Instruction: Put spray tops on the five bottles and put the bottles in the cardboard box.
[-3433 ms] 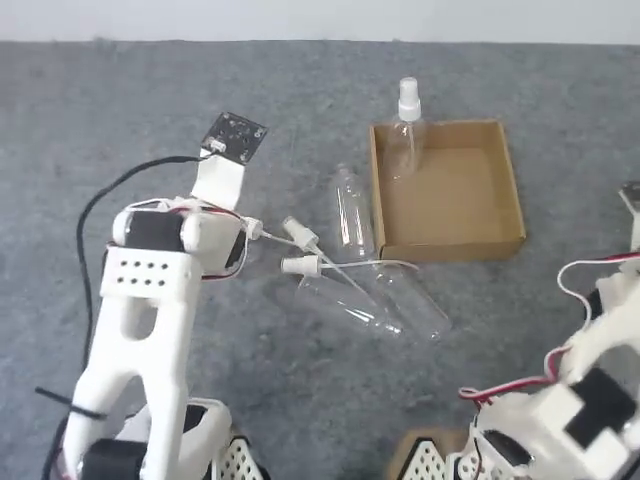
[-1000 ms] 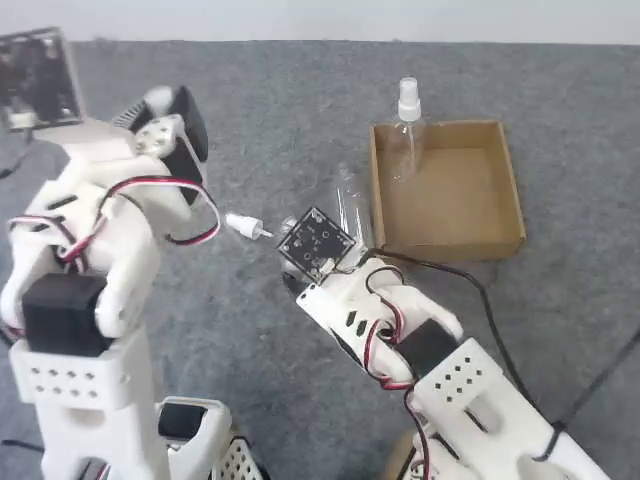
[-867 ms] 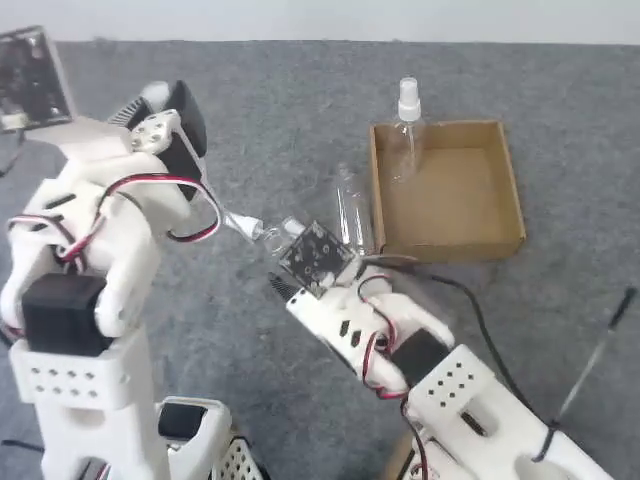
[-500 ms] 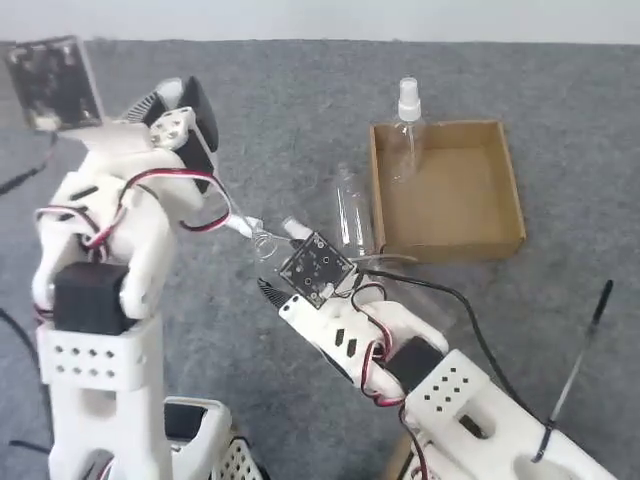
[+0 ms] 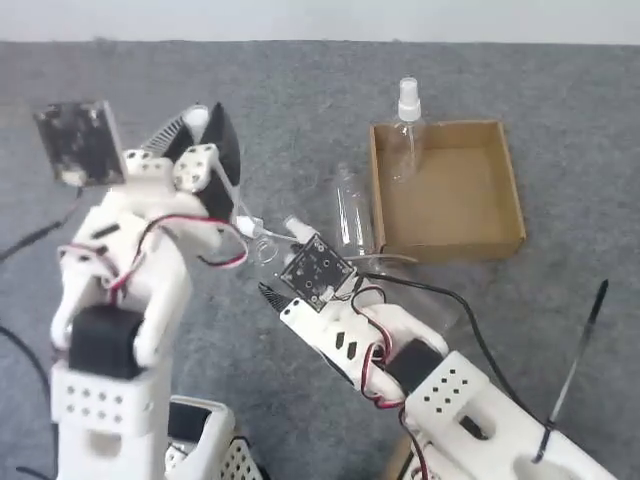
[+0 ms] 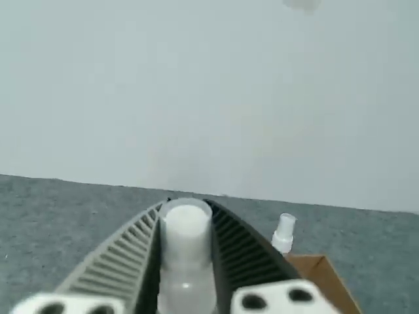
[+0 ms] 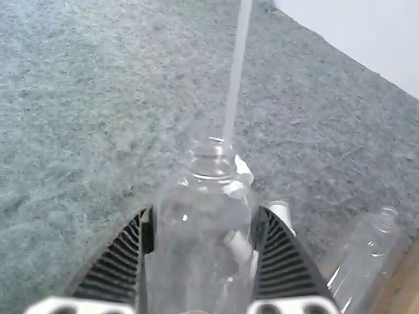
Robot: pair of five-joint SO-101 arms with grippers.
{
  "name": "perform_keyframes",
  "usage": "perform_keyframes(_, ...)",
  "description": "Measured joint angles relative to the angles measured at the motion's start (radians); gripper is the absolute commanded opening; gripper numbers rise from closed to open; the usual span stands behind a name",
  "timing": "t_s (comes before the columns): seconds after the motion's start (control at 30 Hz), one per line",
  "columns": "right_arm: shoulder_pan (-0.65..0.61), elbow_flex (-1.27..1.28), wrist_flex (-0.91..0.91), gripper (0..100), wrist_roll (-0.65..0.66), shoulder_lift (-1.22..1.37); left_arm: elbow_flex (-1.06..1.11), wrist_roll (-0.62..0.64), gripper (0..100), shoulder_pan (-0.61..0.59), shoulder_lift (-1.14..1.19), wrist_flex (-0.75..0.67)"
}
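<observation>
My left gripper is raised over the table's left side, shut on a white spray top. The top's thin tube hangs down into the open neck of a clear bottle. My right gripper is shut on that bottle at mid-table. The cardboard box lies at the back right. A capped bottle stands upright in its far left corner.
An uncapped bottle lies against the box's left wall, and a loose spray top lies next to it. Another clear bottle lies in front of the box. A black cable arcs over the grey mat at the right.
My left arm has risen with the spray top, bringing its tube over and into the bottle's neck. My right arm reached across to mid-table and picked up the bottle.
</observation>
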Motion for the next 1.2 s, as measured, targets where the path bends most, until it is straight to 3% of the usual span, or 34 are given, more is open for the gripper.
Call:
perform_keyframes(0.47, 0.000, 0.006, 0.000, 0.6, 0.000, 0.000, 0.020, -0.048, 1, 0.005, -0.058, 0.023)
perform_keyframes(0.77, 0.000, 0.006, 0.000, 0.6, 0.000, 0.000, 0.127, -0.046, 1, 0.005, -0.058, -0.078)
perform_keyframes(1.2, 0.000, 0.006, 0.000, 0.6, 0.000, 0.000, 0.115, -0.078, 1, -0.052, -0.058, -0.087)
